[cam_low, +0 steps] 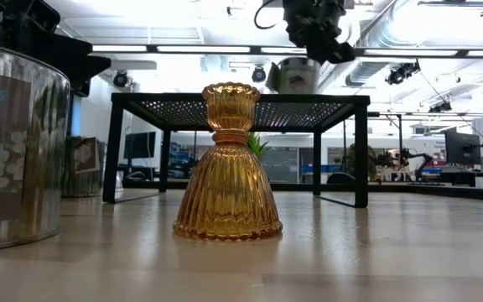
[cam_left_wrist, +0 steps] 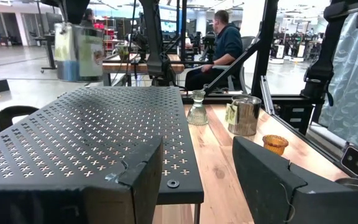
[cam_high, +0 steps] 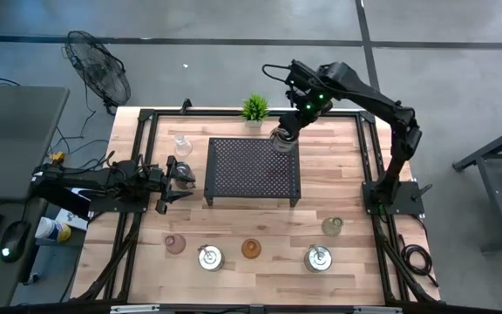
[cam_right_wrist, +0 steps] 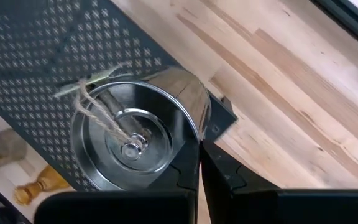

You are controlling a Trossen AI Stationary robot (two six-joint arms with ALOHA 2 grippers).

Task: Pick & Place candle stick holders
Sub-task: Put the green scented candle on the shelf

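Observation:
My right gripper (cam_high: pixel 288 129) hangs over the far right corner of the black perforated rack (cam_high: pixel 253 167), shut on a shiny silver candle stick holder (cam_right_wrist: pixel 135 137) with twine inside it. Other holders stand on their bases on the table. A clear one (cam_high: pixel 182 146) is left of the rack. Along the near side are a pink one (cam_high: pixel 174 244), a silver one (cam_high: pixel 209 257), an amber one (cam_high: pixel 250 249), another silver one (cam_high: pixel 318 258) and a greenish one (cam_high: pixel 332 227). My left gripper (cam_high: pixel 178 180) waits level at the rack's left side, open, with nothing between its fingers. My right gripper holds the silver holder by its upright wall at the rim (cam_right_wrist: pixel 196 132), one finger inside the cup and one outside. The fingers come steeply from above. The holder (cam_low: pixel 296 75) hangs upright below them, just above the rack's top and clear of it.
A small green potted plant (cam_high: pixel 254 107) stands at the far edge, just behind the rack. Bare wood lies right of the rack and between the rack and the near row. A person (cam_left_wrist: pixel 225 40) sits beyond the table. A fan (cam_high: pixel 98 68) stands on the floor at the far left.

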